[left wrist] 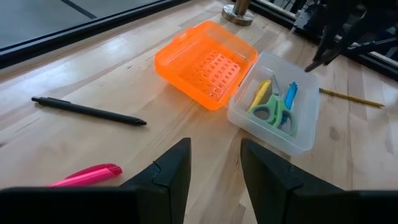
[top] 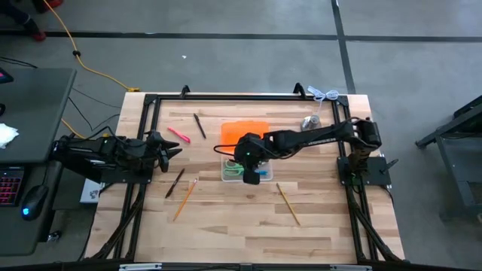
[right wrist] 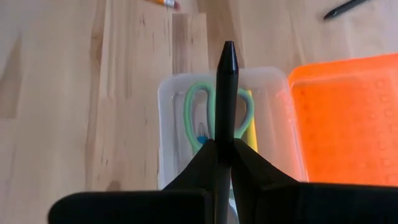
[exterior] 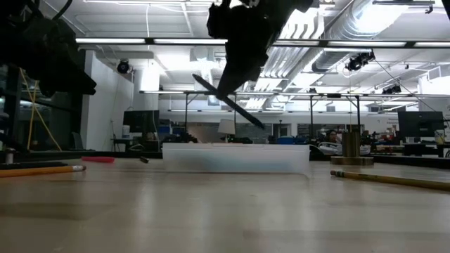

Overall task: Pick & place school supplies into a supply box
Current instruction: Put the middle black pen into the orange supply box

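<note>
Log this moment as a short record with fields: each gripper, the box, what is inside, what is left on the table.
right gripper: shut on black pen, above supply box
left gripper: open, empty, waiting at table's left
lid: orange, open, lying flat
inside: green-handled scissors, yellow and blue items
on table: pink pen, two more black pens, pencils

A grey concrete floor (top: 226, 45) with dark seam lines lies all around the pale wooden surface (top: 233, 226). A yellow cable (top: 71, 47) trails across the floor toward it. A dark desk (top: 34, 105) with a keyboard (top: 9, 187) and mouse (top: 30, 205) stands alongside. At table height, long ceiling lights (exterior: 140, 41), silver ducts (exterior: 365, 28) and distant desks (exterior: 415, 144) fill the hall.
</note>
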Tool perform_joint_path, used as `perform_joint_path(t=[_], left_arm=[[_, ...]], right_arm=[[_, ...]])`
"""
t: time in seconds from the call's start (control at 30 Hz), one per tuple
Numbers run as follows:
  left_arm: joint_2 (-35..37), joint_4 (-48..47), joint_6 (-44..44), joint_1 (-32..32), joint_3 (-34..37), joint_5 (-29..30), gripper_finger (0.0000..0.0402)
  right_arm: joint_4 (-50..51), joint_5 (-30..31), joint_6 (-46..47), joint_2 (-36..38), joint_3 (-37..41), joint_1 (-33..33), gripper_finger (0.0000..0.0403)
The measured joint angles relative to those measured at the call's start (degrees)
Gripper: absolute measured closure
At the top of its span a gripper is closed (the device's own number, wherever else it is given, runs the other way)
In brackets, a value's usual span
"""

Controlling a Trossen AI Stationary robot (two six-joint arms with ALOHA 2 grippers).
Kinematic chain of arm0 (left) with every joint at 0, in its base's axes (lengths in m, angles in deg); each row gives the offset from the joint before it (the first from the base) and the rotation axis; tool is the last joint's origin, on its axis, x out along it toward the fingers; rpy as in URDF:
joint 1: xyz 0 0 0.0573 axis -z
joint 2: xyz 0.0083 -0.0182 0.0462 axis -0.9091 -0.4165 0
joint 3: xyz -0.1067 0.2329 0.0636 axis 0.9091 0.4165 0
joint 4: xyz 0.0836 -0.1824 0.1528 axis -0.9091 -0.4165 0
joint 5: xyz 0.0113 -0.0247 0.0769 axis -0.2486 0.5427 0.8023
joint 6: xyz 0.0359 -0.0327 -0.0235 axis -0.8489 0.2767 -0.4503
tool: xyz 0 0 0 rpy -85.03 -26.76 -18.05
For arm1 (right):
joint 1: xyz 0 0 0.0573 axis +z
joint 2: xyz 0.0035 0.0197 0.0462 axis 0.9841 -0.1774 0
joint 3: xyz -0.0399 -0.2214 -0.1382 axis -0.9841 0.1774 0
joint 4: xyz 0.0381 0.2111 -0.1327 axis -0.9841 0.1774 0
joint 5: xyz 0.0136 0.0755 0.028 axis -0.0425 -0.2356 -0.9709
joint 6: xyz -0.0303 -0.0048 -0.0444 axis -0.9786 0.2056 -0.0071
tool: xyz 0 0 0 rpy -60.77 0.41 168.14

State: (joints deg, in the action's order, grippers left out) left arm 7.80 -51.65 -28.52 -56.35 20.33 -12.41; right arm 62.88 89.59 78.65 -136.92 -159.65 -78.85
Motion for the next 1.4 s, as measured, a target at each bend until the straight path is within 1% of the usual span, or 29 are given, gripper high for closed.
perform_joint_path(t=[0.13,0.23,0.3,0.47,0.53,0.77,1.07,1.27,1.4], left_arm=[[0.0,1.6,0.0,0.0,0.0,-0.9,0.0231],[0.0,3.0,-1.0,0.0,0.0,-2.5,0.0231],[0.0,4.4,-3.1,0.0,0.0,-4.7,0.0231],[0.0,10.2,-9.4,0.0,0.0,-11.9,0.0231],[0.0,11.8,-11.0,0.0,0.0,-13.4,0.0231],[0.0,12.3,-11.6,0.0,0.0,-13.6,0.0231],[0.0,12.3,-11.2,0.0,0.0,-13.6,0.0231],[0.0,12.3,-11.2,0.0,0.0,-13.6,0.0231],[0.0,12.3,-11.2,0.0,0.0,-13.7,0.0231]], right_arm=[[0.6,0.0,-0.4,-0.6,0.0,0.0,0.0392],[1.5,1.9,-1.3,-0.6,0.0,0.0,0.0392],[3.3,2.9,-1.5,-0.7,0.0,0.0,0.0392],[5.8,3.1,-2.5,-2.1,0.0,0.1,0.0392],[5.5,3.2,-3.0,-2.5,0.0,0.3,0.0392],[5.9,3.0,-3.3,-4.6,0.0,0.7,0.0392],[6.2,2.9,-4.2,-4.8,0.0,0.7,0.0392],[6.3,0.9,-4.6,-7.0,0.0,0.7,0.0392],[5.7,1.5,-5.6,-8.0,0.0,0.7,0.0392]])
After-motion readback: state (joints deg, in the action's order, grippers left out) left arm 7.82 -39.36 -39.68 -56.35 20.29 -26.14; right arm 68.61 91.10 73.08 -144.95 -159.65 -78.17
